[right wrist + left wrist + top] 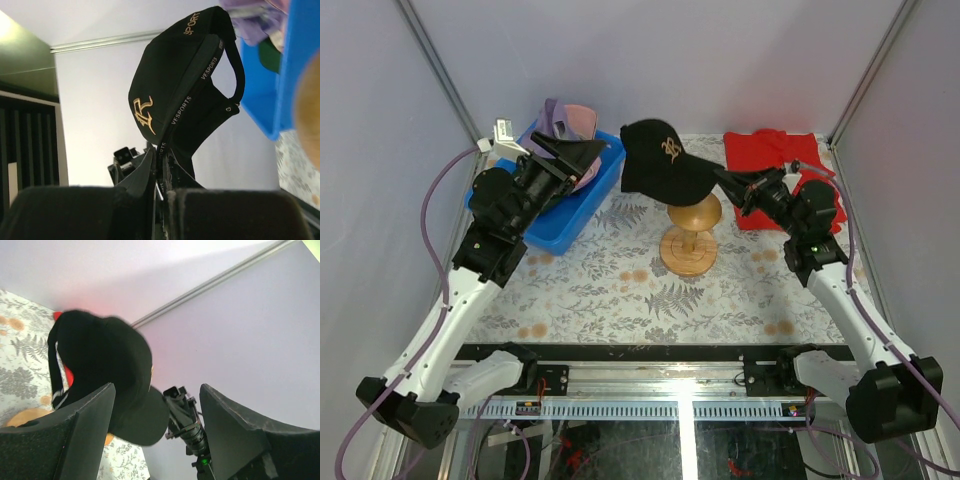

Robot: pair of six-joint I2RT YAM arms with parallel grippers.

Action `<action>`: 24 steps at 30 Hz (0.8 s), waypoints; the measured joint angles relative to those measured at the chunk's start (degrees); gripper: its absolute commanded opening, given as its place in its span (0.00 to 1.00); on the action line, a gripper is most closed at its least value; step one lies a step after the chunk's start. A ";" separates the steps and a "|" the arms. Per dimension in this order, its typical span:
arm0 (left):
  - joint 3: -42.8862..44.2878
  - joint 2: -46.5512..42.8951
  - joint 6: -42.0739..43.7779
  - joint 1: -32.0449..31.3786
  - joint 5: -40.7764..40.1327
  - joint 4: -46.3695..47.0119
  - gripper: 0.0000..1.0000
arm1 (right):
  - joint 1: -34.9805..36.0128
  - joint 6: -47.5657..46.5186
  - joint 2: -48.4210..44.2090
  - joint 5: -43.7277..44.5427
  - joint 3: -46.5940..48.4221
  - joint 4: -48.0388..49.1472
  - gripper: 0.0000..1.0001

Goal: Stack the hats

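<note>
A black cap with a gold emblem [658,160] hangs in the air above the round wooden stand [690,238]. My right gripper [726,179] is shut on its brim; in the right wrist view the fingers [150,172] pinch the brim edge and the cap [170,85] hangs beyond them. My left gripper [592,152] is open and empty over the blue bin [575,215], apart from the black cap [100,365]. A pink cap [582,122] and a lavender cap [554,114] lie in the bin. A dark green shape [270,56] shows in the bin.
A red cloth [772,160] lies at the back right under the right arm. The blue bin stands at the back left. The stand's top [30,416] shows below the black cap. Grey walls close the back and sides.
</note>
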 measured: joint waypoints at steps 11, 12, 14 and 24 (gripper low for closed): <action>-6.08 -0.46 -2.45 3.45 3.23 -0.85 0.67 | -4.92 0.33 -1.27 -9.49 -8.87 -1.09 0.00; -6.16 -0.48 -2.56 3.45 3.43 -0.85 0.67 | -5.53 0.11 -1.73 -10.03 -9.70 -1.01 0.00; -6.43 -0.52 -2.62 3.52 3.91 -0.81 0.67 | -6.75 -0.09 -2.71 -11.26 -11.58 -1.03 0.00; -7.93 -0.52 -2.58 4.76 5.27 -0.98 0.65 | -12.57 -2.71 -8.87 -15.13 -20.96 0.98 0.00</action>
